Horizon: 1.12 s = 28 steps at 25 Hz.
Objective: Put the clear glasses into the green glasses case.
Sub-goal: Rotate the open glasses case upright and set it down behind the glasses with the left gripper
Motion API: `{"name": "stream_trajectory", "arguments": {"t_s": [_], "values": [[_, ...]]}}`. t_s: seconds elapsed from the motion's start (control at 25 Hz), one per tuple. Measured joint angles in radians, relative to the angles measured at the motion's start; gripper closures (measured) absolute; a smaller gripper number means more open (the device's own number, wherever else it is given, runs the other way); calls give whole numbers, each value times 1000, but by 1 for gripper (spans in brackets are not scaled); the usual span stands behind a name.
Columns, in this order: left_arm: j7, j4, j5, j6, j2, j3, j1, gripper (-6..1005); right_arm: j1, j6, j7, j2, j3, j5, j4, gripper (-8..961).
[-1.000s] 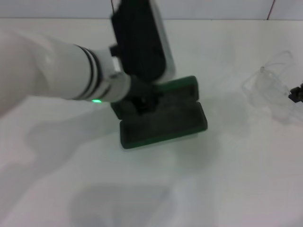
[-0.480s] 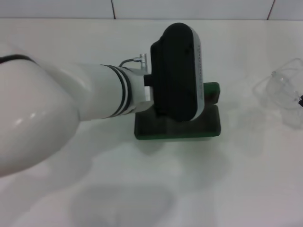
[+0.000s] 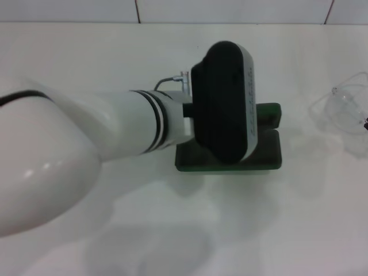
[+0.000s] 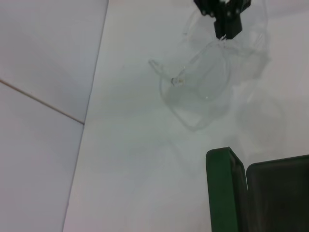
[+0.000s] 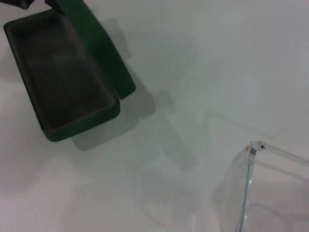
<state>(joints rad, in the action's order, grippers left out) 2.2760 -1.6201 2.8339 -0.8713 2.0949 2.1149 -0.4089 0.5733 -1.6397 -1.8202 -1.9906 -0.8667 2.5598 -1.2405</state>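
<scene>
Green glasses case (image 3: 270, 158) held open at centre of head view, above white table (image 3: 172, 241), largely hidden behind left arm's black wrist housing (image 3: 224, 103); dark lining facing up in right wrist view (image 5: 63, 82), lid raised along one edge. Left gripper over the case, holding the case, but cannot tell how far open.

Clear glasses (image 3: 345, 109) at right edge of head view, well apart from the case, held above the table. In left wrist view, near top centre-right (image 4: 203, 82), with right gripper (image 4: 224, 17) touching at their upper rim; black fingertips close together there, pinching the frame. In right wrist view, only a clear temple arm and hinge at lower right (image 5: 251, 179).

Tiled wall (image 3: 230, 10) along top of head view
</scene>
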Motion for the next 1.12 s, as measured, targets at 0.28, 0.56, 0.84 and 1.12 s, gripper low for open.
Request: {"name": "stream_trajectory", "arguments": {"t_s": [0.28, 0.56, 0.84, 1.12], "values": [[-12, 36, 1, 71, 0, 43, 1, 823, -4, 0, 9, 0, 0, 1, 4, 904], [-34, 66, 3, 143, 1, 50, 9, 825, -8, 0, 10, 2, 5, 1, 4, 905], [-92, 91, 4, 188, 2, 53, 40, 826, -6, -4, 12, 3, 13, 0, 5, 905], [-94, 97, 4, 188, 2, 53, 41, 827, 0, -5, 12, 3, 12, 0, 6, 905]]}}
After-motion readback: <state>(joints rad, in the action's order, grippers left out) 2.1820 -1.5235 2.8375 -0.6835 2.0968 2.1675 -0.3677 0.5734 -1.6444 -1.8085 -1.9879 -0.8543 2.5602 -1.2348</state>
